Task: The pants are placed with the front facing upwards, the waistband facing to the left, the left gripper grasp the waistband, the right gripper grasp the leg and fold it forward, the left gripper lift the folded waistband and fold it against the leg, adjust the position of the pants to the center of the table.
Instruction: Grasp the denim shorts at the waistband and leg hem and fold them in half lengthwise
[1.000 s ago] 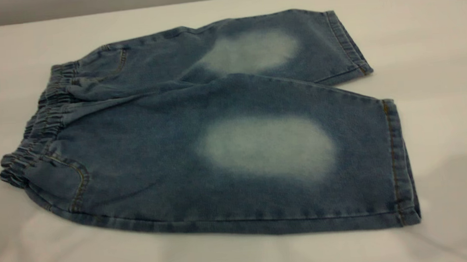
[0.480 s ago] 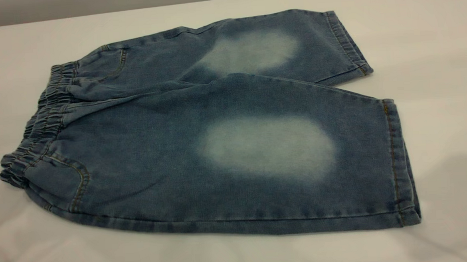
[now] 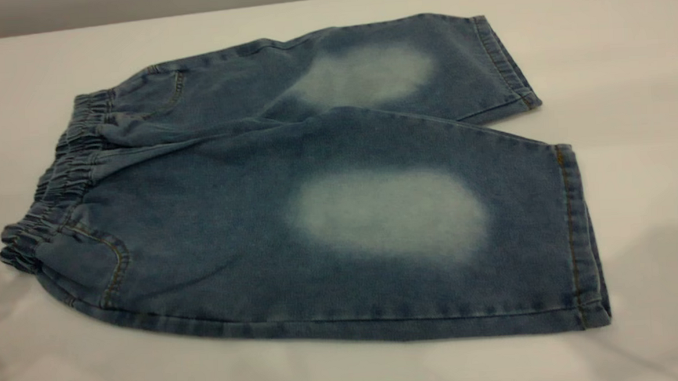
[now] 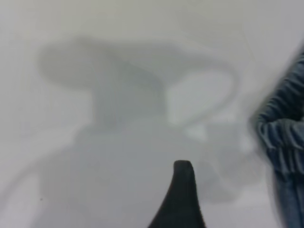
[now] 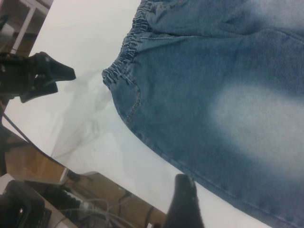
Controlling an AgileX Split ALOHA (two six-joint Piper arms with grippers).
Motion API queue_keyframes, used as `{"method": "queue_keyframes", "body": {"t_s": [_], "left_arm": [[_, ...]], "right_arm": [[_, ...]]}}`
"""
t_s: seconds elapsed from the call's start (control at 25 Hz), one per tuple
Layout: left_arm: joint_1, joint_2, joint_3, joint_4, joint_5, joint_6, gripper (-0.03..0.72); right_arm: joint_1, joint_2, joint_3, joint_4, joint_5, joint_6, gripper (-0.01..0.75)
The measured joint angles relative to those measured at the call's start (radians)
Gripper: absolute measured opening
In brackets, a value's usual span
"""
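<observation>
**Condition.** The pants [image 3: 341, 225] lie flat on the worktop [image 3: 628, 53], front up. The waistband [image 3: 65, 176] points to the left and both leg hems to the right. The far leg [image 3: 402, 65] is partly overlapped by the near leg [image 3: 386, 211]. No fold has been made.

**Tool positions.** The left tool [image 5: 45, 78] hangs over bare worktop beside the waistband's near end, clear of the cloth. The right tool [image 5: 185, 204] is high up, off to the right of the leg hems, and holds nothing. Both tools are open.

**Step in hand (judged).** Approach and first grasp: left tool to the waistband, right tool to the leg.

**Procedure.**
1. Bring the left tool in low from the side. Take the ruched elastic at one corner of the waistband, through both layers.
2. Set the right tool on the hem [image 3: 576, 230] on the same long side, so both grasps lie on one line.
3. Confirm that each tool has cloth before lifting.
4. Lift both ends evenly and carry them across together.

**Caution.** The denim is probably stiff at the seams. A shallow pinch on the puckered elastic may slip. An uneven lift is likely to skew the fold.
</observation>
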Motion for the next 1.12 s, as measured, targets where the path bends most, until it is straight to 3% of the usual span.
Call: {"method": "queue_keyframes", "body": {"t_s": [0.2,0.52,0.88,1.12], "left_arm": [[-0.004,0.100,-0.006,0.000,-0.102,0.000,0.571],[-0.008,0.198,-0.067,0.001,-0.070,0.016,0.571],[-0.112,0.197,-0.159,0.001,-0.042,0.022,0.571],[-0.118,0.210,-0.181,-0.004,-0.044,0.020,0.571]], "right_arm": [[0.000,0.000,0.000,0.000,0.000,0.001,0.498],[0.000,0.000,0.000,0.000,0.000,0.001,0.498],[0.000,0.000,0.000,0.000,0.000,0.000,0.498],[0.000,0.000,0.000,-0.004,0.002,0.000,0.498]]}}
